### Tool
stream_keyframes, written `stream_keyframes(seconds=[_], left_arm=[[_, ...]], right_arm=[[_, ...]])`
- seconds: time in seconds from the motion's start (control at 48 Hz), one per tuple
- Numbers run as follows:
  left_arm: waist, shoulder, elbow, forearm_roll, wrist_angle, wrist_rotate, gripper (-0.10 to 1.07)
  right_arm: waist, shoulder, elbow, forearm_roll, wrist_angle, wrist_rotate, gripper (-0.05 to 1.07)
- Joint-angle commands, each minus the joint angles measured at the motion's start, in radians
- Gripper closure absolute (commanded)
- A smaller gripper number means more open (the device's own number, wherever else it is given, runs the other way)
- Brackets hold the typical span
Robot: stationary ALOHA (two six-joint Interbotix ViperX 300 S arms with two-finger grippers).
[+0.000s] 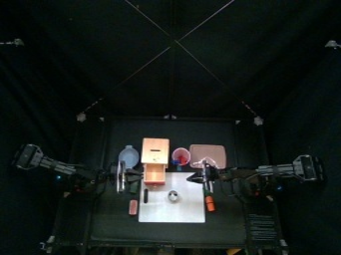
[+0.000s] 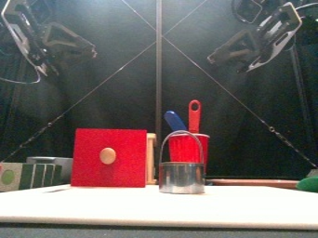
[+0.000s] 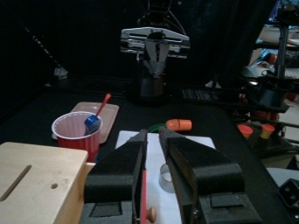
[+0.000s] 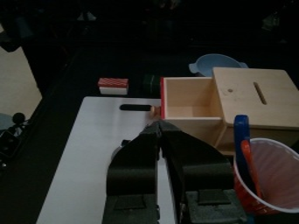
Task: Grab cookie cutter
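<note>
Top view – small round metal cookie cutter (image 1: pixel 172 196) stands on the white rectangular mat (image 1: pixel 158 213), near the middle of the table and in front of the light wooden box (image 1: pixel 154 159). Front view shows it upright, ring opening upward, with the red plastic cup (image 2: pixel 187 147) just behind. Being round, it has no long axis to line up with. Both arms hang high above it. Left gripper (image 3: pixel 158 138) has its jaws apart and empty, and the mat shows through the gap. Right gripper (image 4: pixel 160 129) is pinched nearly closed on nothing I can see. The cutter lies below and between the two – the right looks slightly nearer, so my guess is it must spread its jaws before descending.
</note>
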Motion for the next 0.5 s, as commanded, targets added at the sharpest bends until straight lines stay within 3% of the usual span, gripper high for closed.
stream_keyframes(seconds=[0.0, 0.229, 0.333, 0.479], left_arm=[[0.003, 0.0, -0.017, 0.005, -0.005, 0.002, 0.35], [0.003, 0.002, -0.015, 0.003, -0.002, 0.0, 0.35], [0.009, 0.002, -0.015, 0.003, 0.0, 0.0, 0.35], [0.011, 0.0, -0.015, 0.002, 0.003, 0.0, 0.35]], right_arm=[[-0.008, -0.002, -0.031, 0.006, 0.023, 0.002, 0.76], [0.023, 0.067, -0.104, 0.048, 0.245, 0.006, 0.69], [0.051, 0.114, -0.155, 0.104, 0.348, 0.006, 0.55], [0.107, 0.173, -0.227, 0.179, 0.5, 0.003, 0.26]])
